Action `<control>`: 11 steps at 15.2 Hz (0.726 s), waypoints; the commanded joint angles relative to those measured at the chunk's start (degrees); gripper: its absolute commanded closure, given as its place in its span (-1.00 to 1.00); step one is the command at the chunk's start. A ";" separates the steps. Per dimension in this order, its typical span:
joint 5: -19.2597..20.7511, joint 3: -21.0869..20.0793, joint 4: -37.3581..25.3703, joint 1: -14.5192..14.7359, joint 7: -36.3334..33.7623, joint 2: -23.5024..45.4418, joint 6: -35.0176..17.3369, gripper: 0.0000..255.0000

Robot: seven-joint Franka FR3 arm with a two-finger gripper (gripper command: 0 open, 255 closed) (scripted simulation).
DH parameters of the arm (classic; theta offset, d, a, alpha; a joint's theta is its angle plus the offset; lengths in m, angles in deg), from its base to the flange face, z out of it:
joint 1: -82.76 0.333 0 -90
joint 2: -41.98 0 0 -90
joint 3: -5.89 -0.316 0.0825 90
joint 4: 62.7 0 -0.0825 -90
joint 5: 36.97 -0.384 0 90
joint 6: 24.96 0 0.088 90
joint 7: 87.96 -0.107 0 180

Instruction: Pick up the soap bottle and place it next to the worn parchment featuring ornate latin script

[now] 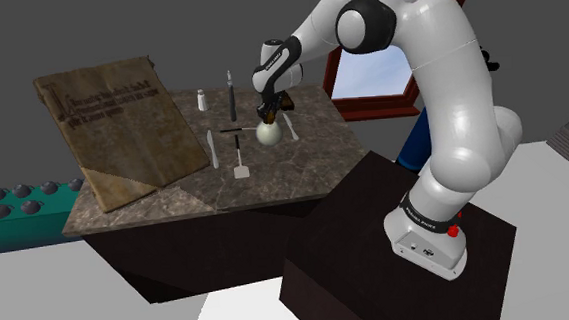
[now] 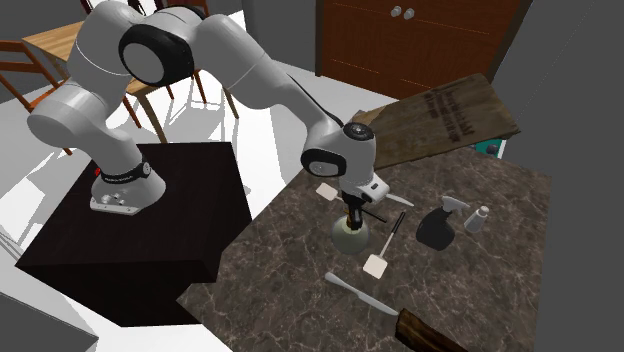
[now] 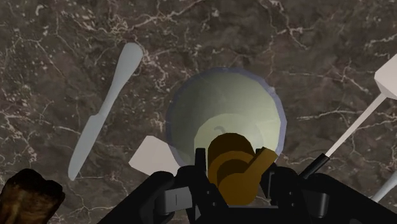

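Observation:
The soap bottle [image 1: 267, 136] has a round pale green body and a brown pump top, and it stands upright on the dark marble table [image 1: 303, 173]. My black gripper [image 1: 267, 113] comes down on it from above. In the wrist view its fingers [image 3: 201, 167] clasp the brown pump [image 3: 234, 167] on both sides, with the pale body [image 3: 222, 118] below. The second exterior view shows the gripper [image 2: 352, 213] atop the bottle [image 2: 350, 240]. The worn brown parchment [image 1: 121, 128] with dark script leans at the table's far end, well apart from the bottle; it also shows as the brown parchment [image 2: 450, 118].
Around the bottle lie a pale knife [image 3: 105, 118], a white spatula [image 2: 378, 262] and a second spatula [image 1: 290, 127]. A black spray bottle [image 2: 438, 228] and a small white bottle [image 2: 477, 218] stand nearby. A second knife [image 2: 360, 295] and a dark wooden piece [image 2: 430, 335] lie near the table's edge.

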 commanded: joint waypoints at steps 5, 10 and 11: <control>0.08 0.11 0.44 0.04 0.00 -1.19 0.79 1.00; 0.26 0.32 1.27 0.20 -0.04 -4.19 2.96 1.00; 0.29 0.36 1.40 0.23 -0.05 -4.77 3.41 1.00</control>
